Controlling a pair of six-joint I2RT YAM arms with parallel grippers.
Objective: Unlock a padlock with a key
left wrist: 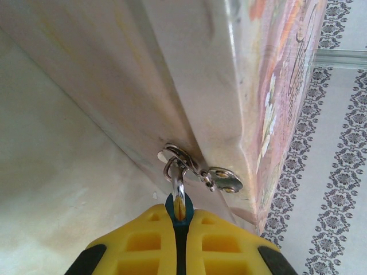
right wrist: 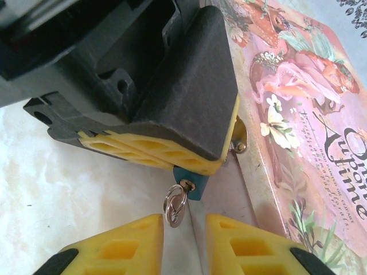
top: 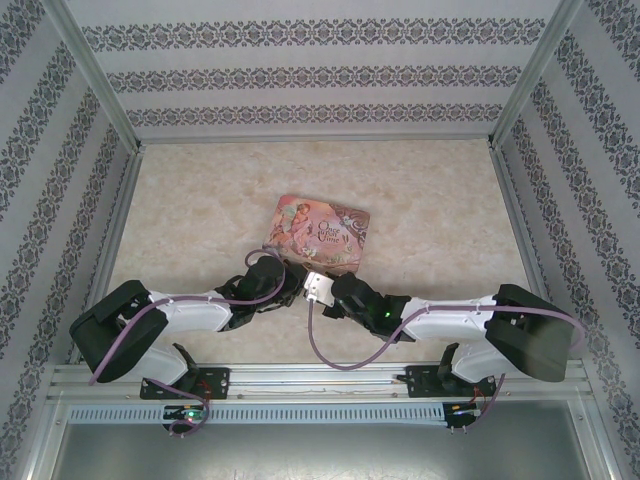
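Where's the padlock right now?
Centre of the right wrist view: the padlock is pinched in the left gripper against the tin's near side, with the key dangling from it just ahead of the open right gripper.

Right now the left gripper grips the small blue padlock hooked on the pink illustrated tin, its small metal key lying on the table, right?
No: the small metal key is stuck in the small blue padlock, as the right wrist view shows. The left gripper grips that padlock, hooked on the pink illustrated tin.
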